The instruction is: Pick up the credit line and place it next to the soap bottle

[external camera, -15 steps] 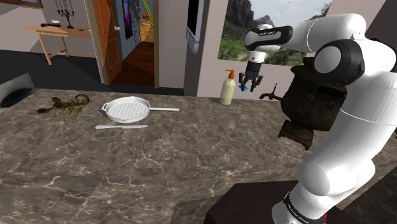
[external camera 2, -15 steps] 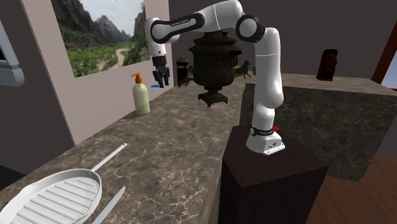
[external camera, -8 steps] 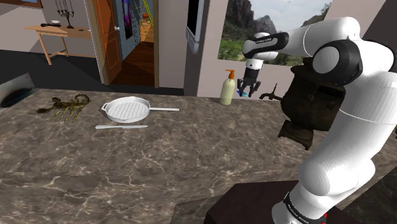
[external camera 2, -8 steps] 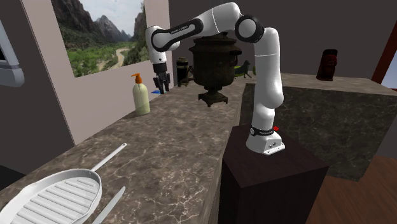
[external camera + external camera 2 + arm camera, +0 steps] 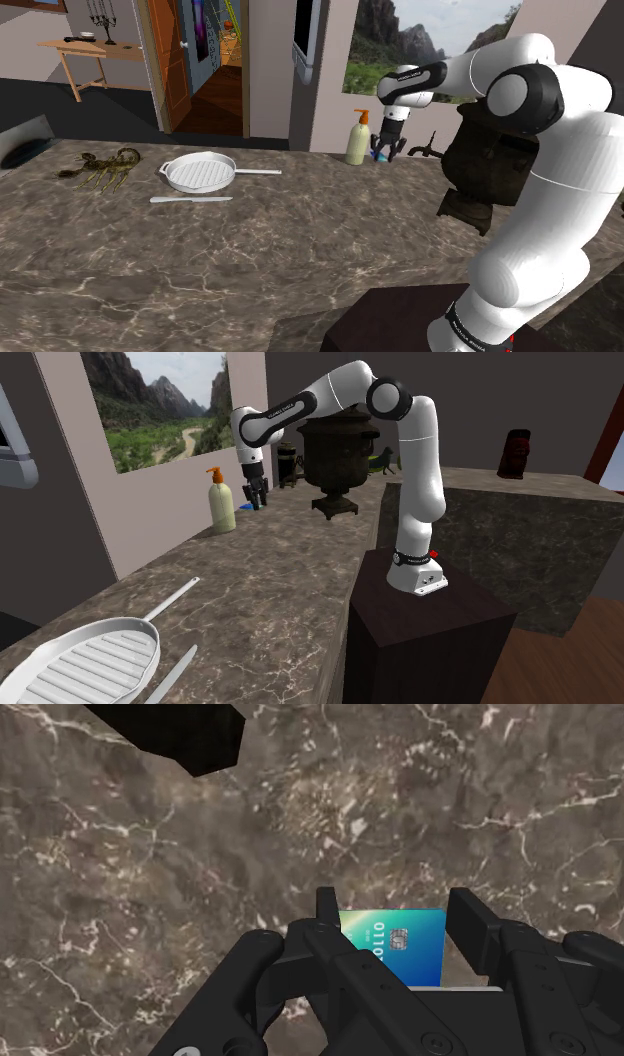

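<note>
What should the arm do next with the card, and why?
Probably open the pincer and let the card go. The pincer clasps the card low over the counter, just beside the soap bottle, so the spot already looks right for setting it down.

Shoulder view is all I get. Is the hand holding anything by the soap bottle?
Observer: Yes. In the wrist view the hand clasps a card between its fingers.
Operator: What does the card look like?
Observer: Blue fading to green, with a small chip and printed digits.
Operator: Is anything behind the robot?
Observer: In the second exterior view, a dark carved figure stands on the far counter, at that view's right.
</note>
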{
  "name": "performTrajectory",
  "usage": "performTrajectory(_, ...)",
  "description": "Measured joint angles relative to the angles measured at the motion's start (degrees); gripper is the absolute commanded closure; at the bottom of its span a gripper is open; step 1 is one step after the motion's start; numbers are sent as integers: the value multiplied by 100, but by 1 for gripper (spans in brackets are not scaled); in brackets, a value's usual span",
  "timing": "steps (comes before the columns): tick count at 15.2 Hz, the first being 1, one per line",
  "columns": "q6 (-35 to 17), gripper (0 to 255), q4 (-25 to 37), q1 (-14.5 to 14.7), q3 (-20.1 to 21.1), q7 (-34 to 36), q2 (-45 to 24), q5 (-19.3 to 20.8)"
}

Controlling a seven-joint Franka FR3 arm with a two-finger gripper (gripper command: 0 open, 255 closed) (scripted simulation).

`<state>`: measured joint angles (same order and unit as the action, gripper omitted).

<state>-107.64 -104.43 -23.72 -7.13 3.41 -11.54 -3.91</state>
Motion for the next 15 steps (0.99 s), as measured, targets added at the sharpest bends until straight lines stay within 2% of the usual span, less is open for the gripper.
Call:
performTrajectory(11, -770, 255, -447, -1, 20, -55, -327, -65)
performTrajectory(15, -847, 255, -482, -6, 19, -68, -368, -72)
